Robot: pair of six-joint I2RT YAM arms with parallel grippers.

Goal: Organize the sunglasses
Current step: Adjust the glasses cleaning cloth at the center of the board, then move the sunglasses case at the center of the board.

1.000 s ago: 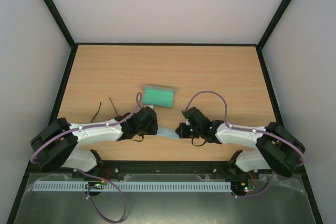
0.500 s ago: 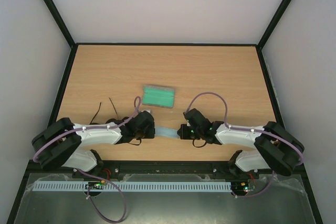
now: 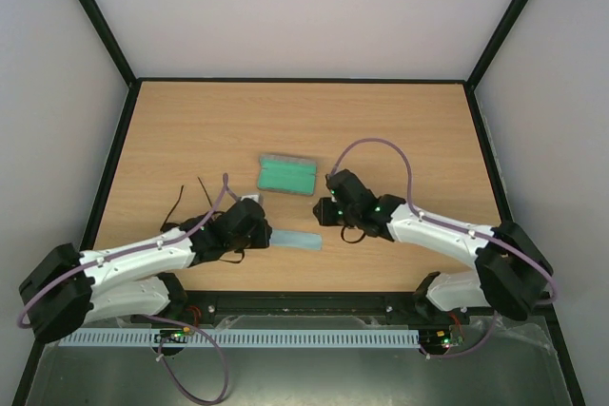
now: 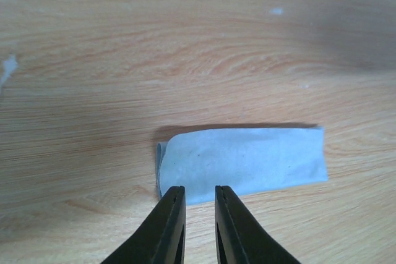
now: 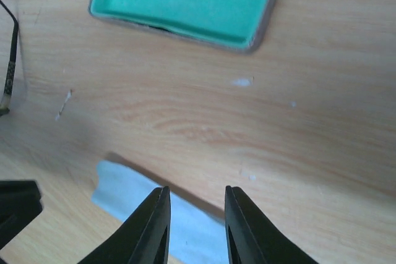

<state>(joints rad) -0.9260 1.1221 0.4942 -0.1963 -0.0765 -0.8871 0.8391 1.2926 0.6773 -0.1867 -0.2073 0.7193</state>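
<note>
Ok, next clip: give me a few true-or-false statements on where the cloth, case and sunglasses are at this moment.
1. The cloth lies folded on the table, not held. True.
2. The sunglasses sit in the case. False: they lie on the table beside it, and the case is empty.
3. The case is closed. False: it is open, green lining up.
4. The right gripper is open and empty. True.

No text, label or number is legible in any view. Pale marking on the sunglasses [image 5: 8, 81] arm, far left, is too small to read.
</note>
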